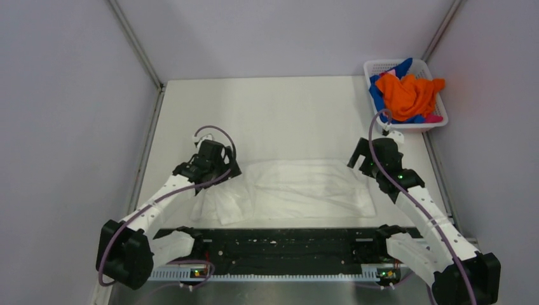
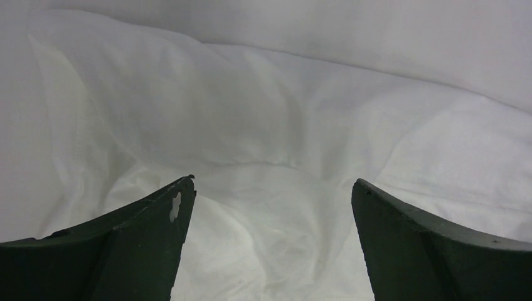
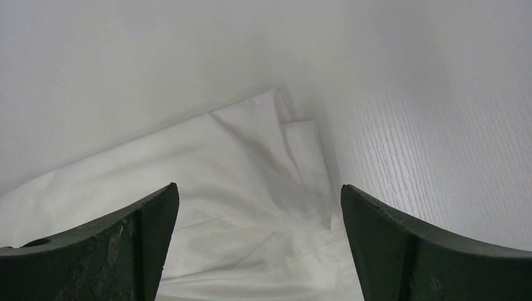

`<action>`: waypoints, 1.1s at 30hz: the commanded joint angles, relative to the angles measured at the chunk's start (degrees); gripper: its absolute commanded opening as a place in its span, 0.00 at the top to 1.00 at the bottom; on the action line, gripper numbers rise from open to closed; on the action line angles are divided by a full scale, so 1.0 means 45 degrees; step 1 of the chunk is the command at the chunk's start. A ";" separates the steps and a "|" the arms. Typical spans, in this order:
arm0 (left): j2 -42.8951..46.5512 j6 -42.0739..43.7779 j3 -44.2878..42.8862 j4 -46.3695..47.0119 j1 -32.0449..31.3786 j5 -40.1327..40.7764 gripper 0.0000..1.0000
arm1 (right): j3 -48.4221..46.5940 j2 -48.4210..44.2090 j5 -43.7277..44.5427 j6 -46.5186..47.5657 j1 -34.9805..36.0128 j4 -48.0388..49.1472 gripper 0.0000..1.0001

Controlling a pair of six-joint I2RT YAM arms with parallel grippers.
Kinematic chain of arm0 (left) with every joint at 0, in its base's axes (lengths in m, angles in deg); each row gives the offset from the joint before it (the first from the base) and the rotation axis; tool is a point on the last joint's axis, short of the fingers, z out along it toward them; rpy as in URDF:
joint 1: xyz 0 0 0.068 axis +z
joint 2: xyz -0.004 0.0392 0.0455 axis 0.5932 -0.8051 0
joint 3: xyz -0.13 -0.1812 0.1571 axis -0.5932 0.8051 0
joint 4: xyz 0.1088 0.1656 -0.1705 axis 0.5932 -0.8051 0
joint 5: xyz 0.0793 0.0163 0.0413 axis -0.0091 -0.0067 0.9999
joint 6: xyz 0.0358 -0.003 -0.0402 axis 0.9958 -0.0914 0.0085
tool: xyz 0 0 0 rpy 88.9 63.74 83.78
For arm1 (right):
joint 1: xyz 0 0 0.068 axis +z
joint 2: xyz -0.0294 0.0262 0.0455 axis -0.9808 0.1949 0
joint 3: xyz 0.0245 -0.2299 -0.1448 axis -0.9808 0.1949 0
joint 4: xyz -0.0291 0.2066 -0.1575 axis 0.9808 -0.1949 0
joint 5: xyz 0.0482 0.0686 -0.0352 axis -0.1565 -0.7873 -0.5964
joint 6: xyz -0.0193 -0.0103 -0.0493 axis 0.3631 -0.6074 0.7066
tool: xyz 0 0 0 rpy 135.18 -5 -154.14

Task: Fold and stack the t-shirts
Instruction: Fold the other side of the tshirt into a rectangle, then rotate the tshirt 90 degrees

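A large white t-shirt [image 1: 299,187] lies spread across the near middle of the table, wrinkled, with a loose flap at its near left. My left gripper [image 1: 224,170] is open over the shirt's left end; white cloth [image 2: 270,157] fills its wrist view between the fingers [image 2: 150,232]. My right gripper [image 1: 363,162] is open over the shirt's right end; its wrist view shows the shirt's folded corner [image 3: 276,157] below the fingers [image 3: 389,238]. An orange t-shirt [image 1: 410,94] lies bunched on blue [image 1: 376,98] and pink [image 1: 433,118] ones in the basket.
A white plastic lattice basket [image 1: 375,65] stands at the table's far right corner. Grey walls close in the table on the left, back and right. A black rail [image 1: 286,244] with the arm bases runs along the near edge.
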 commanded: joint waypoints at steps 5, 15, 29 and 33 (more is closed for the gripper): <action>-0.2452 0.0031 0.0521 0.4406 0.1813 -0.1600 0.01 | 0.0204 0.0167 -0.0939 0.0665 0.0133 0.0820 0.01; -0.6159 0.0639 -0.2336 0.3670 0.3454 -0.1286 0.01 | 0.0769 0.1278 -0.3165 0.0905 0.0138 0.2332 0.01; -1.0064 0.2210 -0.7909 0.2548 0.3538 -0.3030 0.01 | 0.0187 0.3202 -0.3395 0.1245 0.2755 0.3730 0.01; -1.1144 0.1869 -0.9114 0.2100 0.3536 -0.3392 0.01 | 0.0121 0.3770 -0.3310 0.1287 0.3641 0.3948 0.01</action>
